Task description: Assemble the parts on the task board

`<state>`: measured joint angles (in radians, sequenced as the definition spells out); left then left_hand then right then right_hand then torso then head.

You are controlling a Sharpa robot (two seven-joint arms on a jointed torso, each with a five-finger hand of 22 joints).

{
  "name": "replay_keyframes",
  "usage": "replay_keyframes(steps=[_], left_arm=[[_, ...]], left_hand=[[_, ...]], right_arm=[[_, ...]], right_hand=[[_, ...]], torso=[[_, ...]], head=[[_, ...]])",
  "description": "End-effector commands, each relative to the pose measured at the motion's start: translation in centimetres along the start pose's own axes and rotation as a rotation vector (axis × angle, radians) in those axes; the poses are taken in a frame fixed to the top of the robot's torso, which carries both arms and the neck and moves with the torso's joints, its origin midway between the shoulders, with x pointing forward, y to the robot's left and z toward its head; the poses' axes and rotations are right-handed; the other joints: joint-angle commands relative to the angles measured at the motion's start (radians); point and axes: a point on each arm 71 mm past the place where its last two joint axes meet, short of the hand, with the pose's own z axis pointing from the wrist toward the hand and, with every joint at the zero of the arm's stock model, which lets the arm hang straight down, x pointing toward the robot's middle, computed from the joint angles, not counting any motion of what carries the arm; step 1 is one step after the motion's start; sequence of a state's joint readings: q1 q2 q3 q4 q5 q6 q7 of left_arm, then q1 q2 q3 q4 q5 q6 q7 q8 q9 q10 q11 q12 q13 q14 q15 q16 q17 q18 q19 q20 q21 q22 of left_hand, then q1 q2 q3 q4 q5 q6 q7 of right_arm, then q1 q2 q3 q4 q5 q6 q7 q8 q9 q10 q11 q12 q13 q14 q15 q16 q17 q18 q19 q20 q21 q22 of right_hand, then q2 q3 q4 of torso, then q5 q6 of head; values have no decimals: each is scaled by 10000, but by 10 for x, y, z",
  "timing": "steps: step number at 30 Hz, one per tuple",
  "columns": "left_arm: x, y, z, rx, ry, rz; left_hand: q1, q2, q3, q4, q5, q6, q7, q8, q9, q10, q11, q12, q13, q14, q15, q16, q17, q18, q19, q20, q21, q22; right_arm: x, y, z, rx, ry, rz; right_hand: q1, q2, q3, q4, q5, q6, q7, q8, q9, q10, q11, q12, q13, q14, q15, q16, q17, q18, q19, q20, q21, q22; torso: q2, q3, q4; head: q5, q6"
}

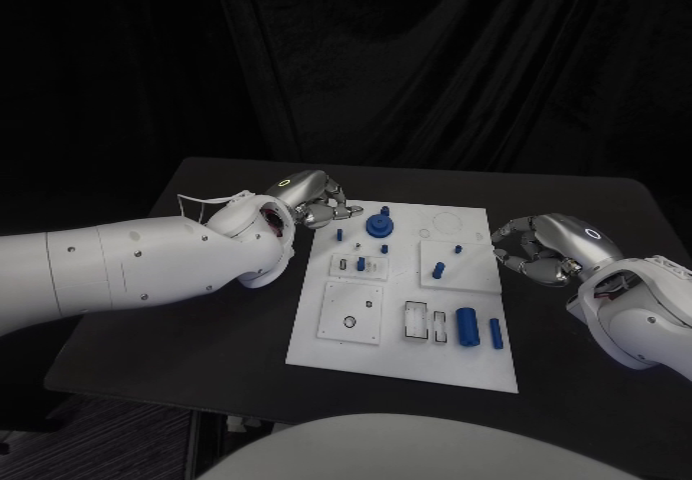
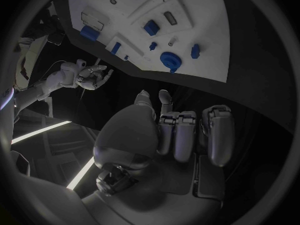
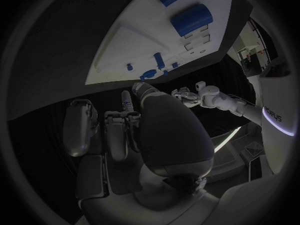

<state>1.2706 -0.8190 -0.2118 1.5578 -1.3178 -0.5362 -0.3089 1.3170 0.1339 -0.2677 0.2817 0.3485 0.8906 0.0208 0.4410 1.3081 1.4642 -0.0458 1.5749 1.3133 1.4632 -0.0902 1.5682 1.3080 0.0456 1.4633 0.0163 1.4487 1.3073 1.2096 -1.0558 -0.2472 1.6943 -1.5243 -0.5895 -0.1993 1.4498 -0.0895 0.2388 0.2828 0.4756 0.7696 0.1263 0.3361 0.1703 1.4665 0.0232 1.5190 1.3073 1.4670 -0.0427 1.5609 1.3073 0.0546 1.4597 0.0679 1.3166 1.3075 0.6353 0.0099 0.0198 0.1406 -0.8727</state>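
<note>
**Both hands curled at the edges of the task board**

Fingers of the left hand [image 2: 181, 135] are curled toward the palm with nothing visible in them; this hand sits at the far left corner of the white task board [image 1: 332, 340], just beside a round blue part [image 1: 381, 223]. Across the board, the right hand [image 1: 548, 250] hovers at the board's right edge, fingers likewise curled in and holding nothing. Nearer the robot than the right hand lie a thick blue cylinder [image 1: 467, 326] and a slimmer blue pin [image 1: 495, 334]. Beneath all lies the black desk [image 1: 188, 330].
</note>
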Motion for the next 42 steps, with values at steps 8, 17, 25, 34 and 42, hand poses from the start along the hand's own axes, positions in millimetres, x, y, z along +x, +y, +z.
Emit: replay_keyframes(steps=[8,17,25,34,42], left_arm=[[-5,12,32,-497,1650,723],[4,23,51,-1908,3159,1626],[10,25,59,-2441,3965,2083],[11,22,59,-2376,3989,2081],[10,20,58,-2110,3704,1914]], left_hand=[[483,569,571,111,-1467,-217,193,-399,201,1066,179,-42,2575,1076,156,26,2628,-170,482,196,45,2256],[-1357,517,5,121,-1862,364,178,-490,174,1066,187,-42,2575,1076,180,26,2628,-182,522,249,125,2275],[-1905,575,-284,105,-1955,1182,0,-697,25,1066,41,-42,2575,1076,62,26,2628,-182,528,146,132,2275],[-2084,579,-463,110,-1696,1518,-55,-978,-185,1066,-13,-42,2575,1076,8,26,2628,-181,525,89,123,2273],[-2453,742,-704,115,-1503,1742,-73,-1170,-287,1066,-32,-42,2575,1076,-11,26,2628,-176,513,66,98,2265]], right_arm=[[-4,3,1,-143,-265,167],[-4,6,2,-197,-230,231],[-5,7,2,-257,-278,292],[-6,6,0,-242,-318,303],[-6,6,0,-215,-294,290]], right_hand=[[-70,13,50,-16,43,115,-26,67,-14,591,82,14,2026,1009,55,4,2536,3,98,25,82,1904],[-65,15,56,-22,48,130,-29,73,-15,593,84,17,2028,1010,55,8,2539,3,99,25,83,1905],[-65,15,56,-22,48,130,-29,73,-15,593,84,17,2028,1010,55,8,2539,3,99,25,83,1905],[-60,16,61,-29,53,140,-31,77,-19,601,88,25,2037,1013,56,18,2550,2,102,26,87,1906],[-60,16,61,-29,53,140,-31,77,-19,601,88,25,2037,1013,56,18,2550,2,102,26,87,1906]], torso=[[134,6,37],[349,27,28],[500,2,0],[623,1,-19],[687,-8,-23]], head=[[-42,1],[-80,1],[-56,1],[2,1],[44,1]])
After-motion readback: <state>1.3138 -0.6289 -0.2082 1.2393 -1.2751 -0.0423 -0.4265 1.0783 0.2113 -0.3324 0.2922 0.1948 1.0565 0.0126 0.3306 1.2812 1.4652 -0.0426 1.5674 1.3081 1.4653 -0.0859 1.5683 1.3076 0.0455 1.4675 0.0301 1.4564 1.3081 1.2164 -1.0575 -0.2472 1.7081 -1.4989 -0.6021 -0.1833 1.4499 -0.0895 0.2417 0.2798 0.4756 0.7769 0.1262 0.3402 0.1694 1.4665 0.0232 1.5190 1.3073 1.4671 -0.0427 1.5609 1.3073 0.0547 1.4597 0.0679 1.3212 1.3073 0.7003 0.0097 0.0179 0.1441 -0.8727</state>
